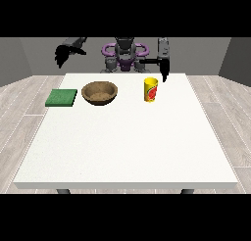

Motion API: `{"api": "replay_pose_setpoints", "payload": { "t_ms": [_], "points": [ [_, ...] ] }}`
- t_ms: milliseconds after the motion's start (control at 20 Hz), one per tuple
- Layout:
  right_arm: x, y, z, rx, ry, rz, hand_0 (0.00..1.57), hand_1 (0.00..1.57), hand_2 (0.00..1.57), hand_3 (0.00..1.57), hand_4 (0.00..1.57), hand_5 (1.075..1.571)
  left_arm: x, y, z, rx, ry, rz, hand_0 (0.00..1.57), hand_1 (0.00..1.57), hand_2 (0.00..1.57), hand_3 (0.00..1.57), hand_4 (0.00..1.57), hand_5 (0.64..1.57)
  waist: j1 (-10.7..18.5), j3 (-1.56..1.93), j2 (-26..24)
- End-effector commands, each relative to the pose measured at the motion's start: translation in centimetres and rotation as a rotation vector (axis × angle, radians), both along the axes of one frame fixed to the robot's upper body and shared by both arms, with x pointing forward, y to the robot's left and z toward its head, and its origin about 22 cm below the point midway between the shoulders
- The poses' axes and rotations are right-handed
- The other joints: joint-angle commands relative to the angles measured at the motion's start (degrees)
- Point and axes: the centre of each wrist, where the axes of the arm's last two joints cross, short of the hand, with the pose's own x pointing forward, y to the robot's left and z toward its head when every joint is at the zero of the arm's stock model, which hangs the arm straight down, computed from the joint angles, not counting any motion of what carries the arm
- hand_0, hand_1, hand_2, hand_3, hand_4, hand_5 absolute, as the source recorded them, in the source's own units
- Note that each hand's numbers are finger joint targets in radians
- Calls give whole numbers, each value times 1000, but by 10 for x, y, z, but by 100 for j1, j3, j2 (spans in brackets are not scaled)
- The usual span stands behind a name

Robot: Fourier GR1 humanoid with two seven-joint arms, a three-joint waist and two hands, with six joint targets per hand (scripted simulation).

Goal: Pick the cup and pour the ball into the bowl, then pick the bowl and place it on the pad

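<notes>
A yellow cup point(151, 89) with a red mark stands upright on the white table point(127, 147), right of centre near the far edge. No ball shows from here. A brown bowl point(99, 93) sits to the cup's left, and a flat green pad point(62, 97) lies left of the bowl at the table's edge. The hand at the view's right point(163, 71) hangs with fingers pointing down, just behind and right of the cup, apart from it. The hand at the view's left point(62, 55) is raised off the table's far left corner, fingers relaxed and drooping, holding nothing.
The robot's torso point(124, 56) stands behind the far edge. The table's near half holds nothing but bare white surface. Wooden floor surrounds the table.
</notes>
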Motion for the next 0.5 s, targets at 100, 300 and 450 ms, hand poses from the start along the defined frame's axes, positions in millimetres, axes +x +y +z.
{"api": "replay_pose_setpoints", "payload": {
  "t_ms": [100,300,450],
  "points": [
    [4,-21,4,-6,0,-2,0,0,0,0,174,1571,-2,13,-52,-3,6,32,0,0,0,0,0,1470,-89,0,49],
    [8,-24,14,-7,-34,55,0,0,0,0,182,1571,24,3,-48,-10,-9,78,0,0,0,0,0,1449,-454,0,254],
    [8,-25,23,-20,-26,43,0,0,0,0,147,1571,21,10,-72,-16,-13,91,0,0,0,0,0,1448,-443,-1,247]
  ]
}}
